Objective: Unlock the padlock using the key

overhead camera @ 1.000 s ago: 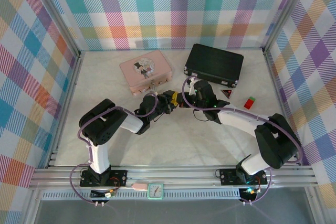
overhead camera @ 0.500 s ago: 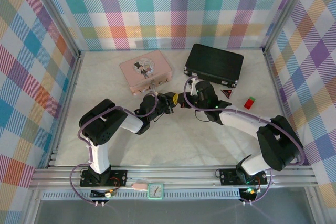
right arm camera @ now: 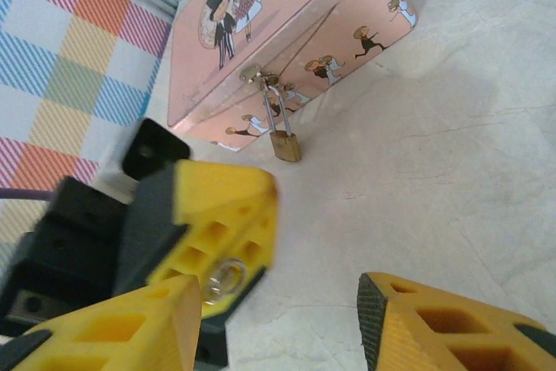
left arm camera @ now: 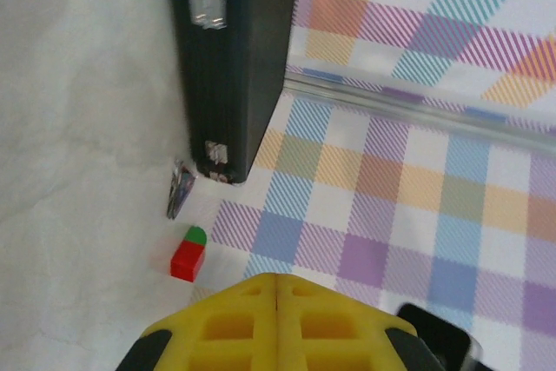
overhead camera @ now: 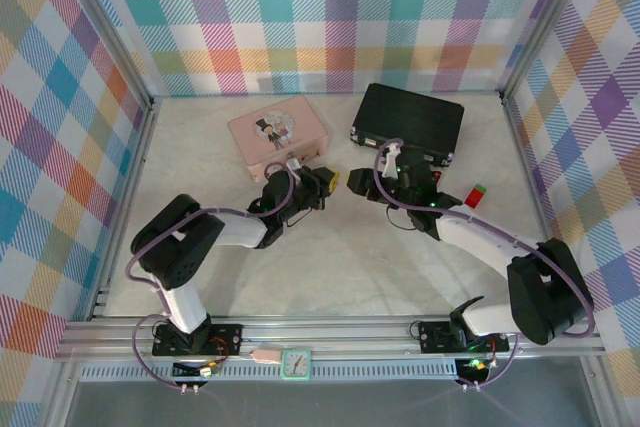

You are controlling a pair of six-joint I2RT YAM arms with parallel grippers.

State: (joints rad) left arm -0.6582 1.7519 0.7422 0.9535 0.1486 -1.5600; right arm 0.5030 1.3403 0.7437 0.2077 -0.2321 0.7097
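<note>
The tiny brass padlock (right arm camera: 284,145) hangs by its thin silver shackle from the clasp of the pink box (overhead camera: 278,133), resting on the table in front of the box. My left gripper (overhead camera: 326,180) sits just right of the box's front corner. Its yellow fingers (left arm camera: 276,319) are pressed shut, and a small round silver piece, the key (right arm camera: 224,277), shows at their side. My right gripper (right arm camera: 278,319) is open with nothing between its fingers, a short gap to the right of the left gripper (right arm camera: 221,215) and facing the padlock.
A black case (overhead camera: 409,122) lies at the back right, close behind my right arm. A small dark triangle (overhead camera: 432,177) and a red and green block (overhead camera: 474,195) lie in front of its right end. Checked walls close in the table.
The two grippers were joined tip to tip. Now the right one has opened and drawn back to the right, and the left gripper has shifted up toward the pink box.
</note>
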